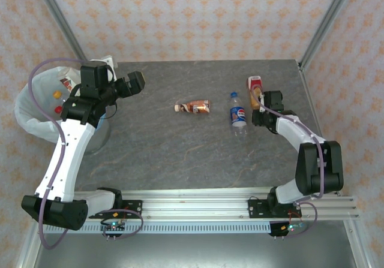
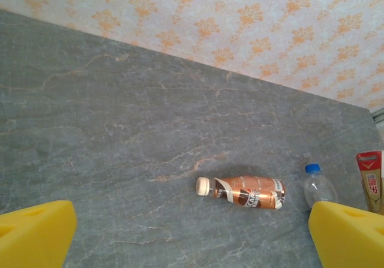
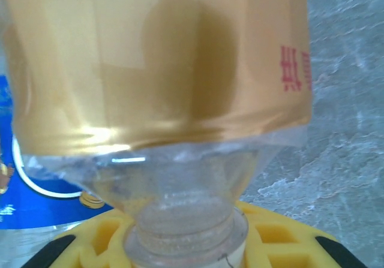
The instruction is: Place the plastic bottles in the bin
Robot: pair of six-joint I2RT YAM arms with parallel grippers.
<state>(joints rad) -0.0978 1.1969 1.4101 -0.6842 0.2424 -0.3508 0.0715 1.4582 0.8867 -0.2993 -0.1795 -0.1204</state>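
My right gripper (image 1: 260, 103) is shut on the neck of a plastic bottle with a gold and red label (image 1: 254, 84) at the table's right side. That bottle's gold label (image 3: 162, 64) looms close in the right wrist view, its neck sitting between the yellow fingers (image 3: 282, 238). A blue Pepsi bottle (image 1: 238, 115) lies just left of it. A brown-labelled bottle (image 1: 192, 107) (image 2: 249, 191) lies on its side mid-table. My left gripper (image 1: 135, 81) hangs open near the bin (image 1: 24, 103), nothing between its fingertips (image 2: 36, 232). The bag-lined bin holds bottles with coloured caps (image 1: 57, 94).
The grey stone-look table (image 1: 180, 154) is bounded by metal frame posts (image 1: 324, 22) at the back corners and a rail along the near edge (image 1: 192, 205). The bin stands off the table's left edge.
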